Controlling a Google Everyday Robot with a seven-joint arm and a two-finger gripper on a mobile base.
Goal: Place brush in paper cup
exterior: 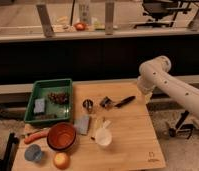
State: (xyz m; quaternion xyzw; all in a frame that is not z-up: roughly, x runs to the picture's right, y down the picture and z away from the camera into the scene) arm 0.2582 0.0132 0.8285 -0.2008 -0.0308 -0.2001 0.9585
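Observation:
The brush [118,102] lies on the wooden table [128,145] at its back right. Its bristly head points left and its slim black handle points right. The white paper cup [103,136] stands upright near the table's middle front, apart from the brush. My white arm [160,80] comes in from the right. Its gripper [143,96] hangs at the table's right edge, just right of the brush handle's end. Nothing shows in its hold.
A small dark metal cup [87,104] stands left of the brush. A green tray [48,90] sits at the back left. A brown-orange bowl [61,136], an orange-handled tool [35,136], a grey sponge [83,124], a blue cup [33,153] and a round fruit [61,160] sit at the front left.

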